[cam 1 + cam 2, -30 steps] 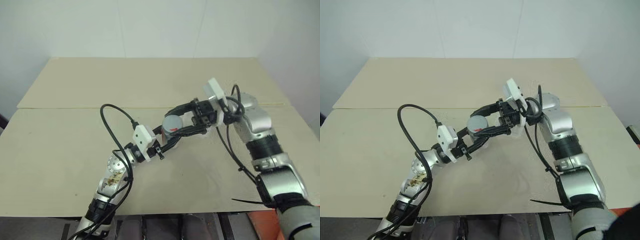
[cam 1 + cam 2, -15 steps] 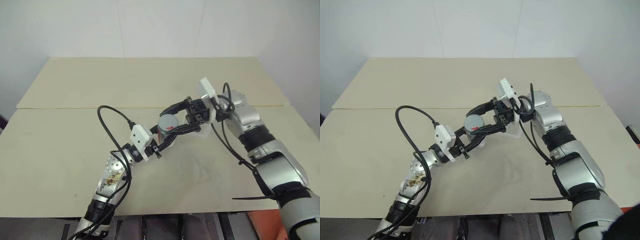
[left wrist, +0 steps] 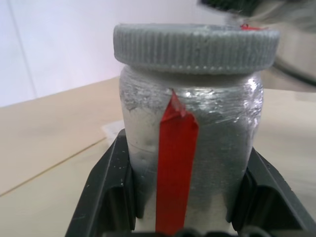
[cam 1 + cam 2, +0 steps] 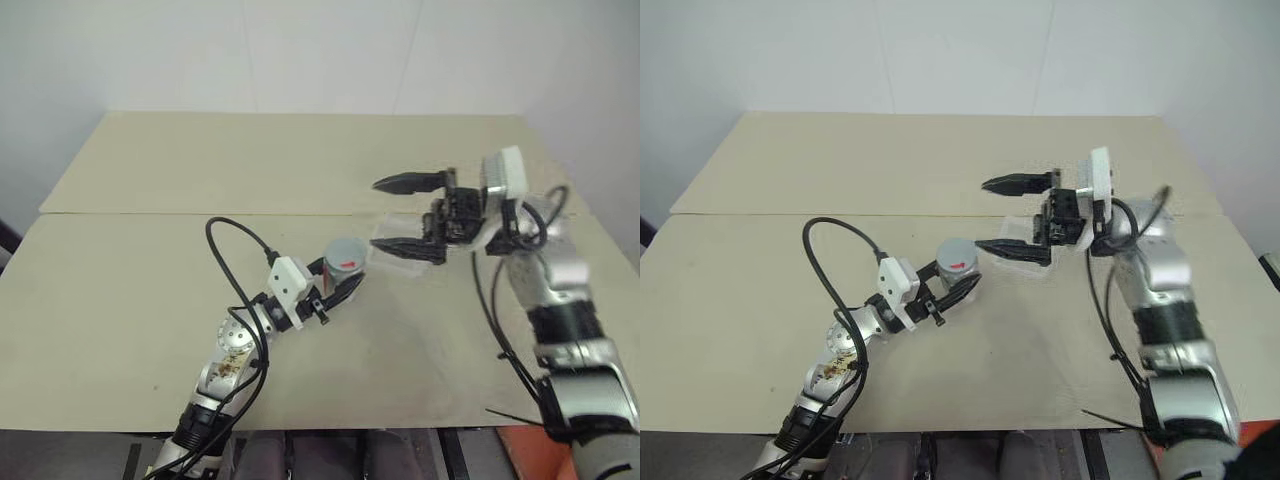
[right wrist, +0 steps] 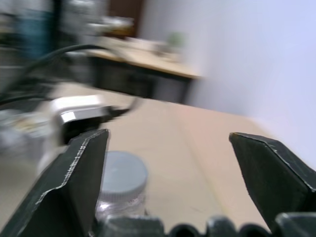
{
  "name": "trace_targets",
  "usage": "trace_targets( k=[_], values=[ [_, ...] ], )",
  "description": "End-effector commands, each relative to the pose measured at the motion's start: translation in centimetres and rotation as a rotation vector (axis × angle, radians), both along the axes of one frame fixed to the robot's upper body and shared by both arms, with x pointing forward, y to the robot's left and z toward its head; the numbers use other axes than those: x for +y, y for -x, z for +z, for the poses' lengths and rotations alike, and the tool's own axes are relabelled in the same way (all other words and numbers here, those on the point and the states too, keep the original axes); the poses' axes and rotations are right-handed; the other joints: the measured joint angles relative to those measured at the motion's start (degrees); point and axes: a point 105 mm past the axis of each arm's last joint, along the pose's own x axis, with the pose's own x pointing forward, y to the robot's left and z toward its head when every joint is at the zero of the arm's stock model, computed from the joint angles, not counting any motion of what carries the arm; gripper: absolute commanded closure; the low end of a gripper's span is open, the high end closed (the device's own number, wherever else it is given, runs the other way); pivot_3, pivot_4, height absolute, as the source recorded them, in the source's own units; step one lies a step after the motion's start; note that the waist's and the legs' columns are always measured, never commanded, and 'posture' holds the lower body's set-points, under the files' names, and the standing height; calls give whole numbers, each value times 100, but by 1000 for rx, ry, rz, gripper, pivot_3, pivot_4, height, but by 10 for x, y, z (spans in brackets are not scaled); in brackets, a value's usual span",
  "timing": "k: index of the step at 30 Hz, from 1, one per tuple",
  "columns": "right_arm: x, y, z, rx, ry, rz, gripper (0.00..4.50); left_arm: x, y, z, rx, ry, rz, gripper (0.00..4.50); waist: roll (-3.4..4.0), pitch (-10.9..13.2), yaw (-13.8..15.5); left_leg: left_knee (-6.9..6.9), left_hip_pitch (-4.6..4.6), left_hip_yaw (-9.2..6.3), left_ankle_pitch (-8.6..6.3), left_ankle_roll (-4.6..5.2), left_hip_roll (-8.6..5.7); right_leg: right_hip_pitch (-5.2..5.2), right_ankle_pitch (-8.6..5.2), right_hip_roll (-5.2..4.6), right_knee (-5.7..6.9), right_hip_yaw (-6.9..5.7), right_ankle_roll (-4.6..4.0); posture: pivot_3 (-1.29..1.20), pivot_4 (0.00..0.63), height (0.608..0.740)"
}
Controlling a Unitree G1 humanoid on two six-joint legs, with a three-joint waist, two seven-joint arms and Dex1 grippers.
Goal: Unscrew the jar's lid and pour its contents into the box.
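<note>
The small silvery-clear cylindrical jar (image 3: pixel 187 163) with a red vertical label stripe is held upright above the beige counter (image 4: pixel 150 290), clamped between the closed jaws of the left gripper (image 4: pixel 335 290). The ribbed grey round lid (image 3: pixel 195 47) is seated on the jar. The right gripper (image 4: pixel 408 213) is seen beside and above the jar, apart from it, its jaws spread wide and empty. The shallow clear plastic box (image 4: pixel 400 255) is seen on the counter under the right gripper, near the jar.
</note>
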Motion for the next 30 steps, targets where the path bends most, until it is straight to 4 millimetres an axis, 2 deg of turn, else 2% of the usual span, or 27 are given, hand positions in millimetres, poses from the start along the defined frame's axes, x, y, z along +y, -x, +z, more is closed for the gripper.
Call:
trace_targets(
  k=[1, 4, 5, 7, 10, 22, 30],
  values=[
    [16, 22, 10, -26, -100, -191, 12, 0, -2, 13, -64, 19, 30, 2573, 0, 0, -3, -1, 1, -3, -1, 1, 1, 0, 0, 0, 0, -2, 0, 0, 150, 740],
    [26, 33, -1, -13, -106, -296, 12, 0, -3, 12, -63, 25, 42, 2573, 1, -1, 3, -5, 3, -7, -1, 2, 0, -5, 0, 3, -4, -2, -1, 0, 150, 740],
    [32, 36, -10, 6, -85, -335, 12, 0, -4, 12, -65, 25, 47, 2573, 1, -1, 4, -3, 3, -7, -1, 2, -3, -5, 0, 3, -3, 1, -1, 0, 150, 740],
    [40, 36, -23, 60, -80, -411, 12, 0, -7, 13, -73, 22, 54, 2573, 1, -1, 7, 1, 5, -8, -5, 14, -6, -1, 1, 3, -3, 2, -2, 0, 150, 740],
    [44, 34, -32, 84, -76, -475, 12, -2, -9, 14, -82, 20, 53, 2573, 1, -1, 7, 2, 5, -11, -12, 27, -10, 0, 1, 8, -2, -1, -2, 0, 150, 740],
    [59, 27, -47, 109, -78, -523, 12, 0, -10, 13, -88, 22, 75, 2573, 1, -1, 1, 4, 1, -13, -12, 31, -15, 0, 1, 16, -15, -4, -2, 0, 150, 740],
    [61, 22, -43, 119, -130, -564, 12, 0, -8, 12, -85, 26, 83, 2573, 1, -1, 1, 5, 0, -14, -12, 30, -16, 1, 1, 16, -13, -5, -2, 0, 150, 740]
  ],
)
